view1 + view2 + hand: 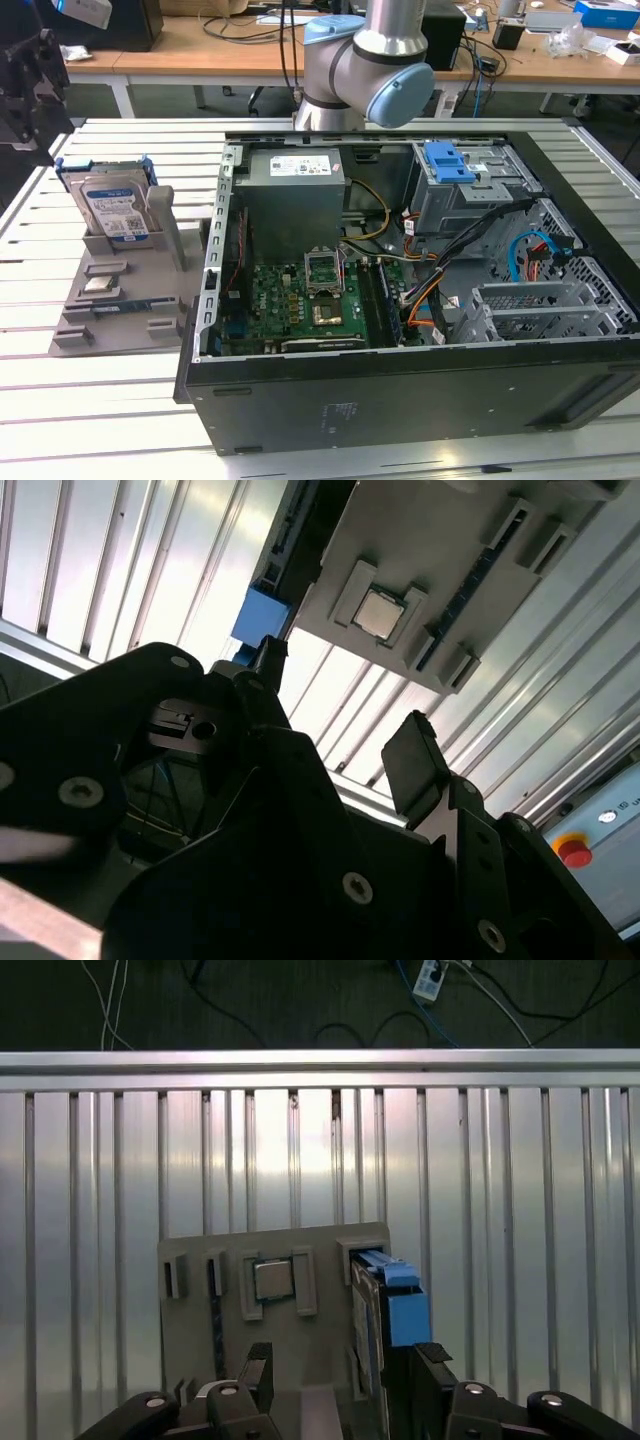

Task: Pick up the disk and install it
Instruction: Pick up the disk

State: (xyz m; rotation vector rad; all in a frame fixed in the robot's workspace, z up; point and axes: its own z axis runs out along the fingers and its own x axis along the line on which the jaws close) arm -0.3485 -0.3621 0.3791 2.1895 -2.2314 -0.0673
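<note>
Across the slatted table (100, 420), the open computer case (400, 410) is taking up most of the room, and toward the exterior view's left of it a grey holder (120, 310) is lying flat on the slats. At that holder's far end in the exterior view, the disk (115, 210) is standing upright on edge in its slot, framed by blue rails and untouched. A small processor chip (272, 1280) is sitting in a recess of the holder near it. I am working on the pick-up step, hovering above the holder, well apart from the case. My jaws are standing apart and gripping nothing. In the first wrist view the disk is showing edge-on beyond them, off-centre toward one fingertip (430, 1353) and touching neither. I am judging that the grasp is calling for centring the jaws over the disk's thin body, squarely, so the pads are meeting its flat faces without knocking the holder.
</note>
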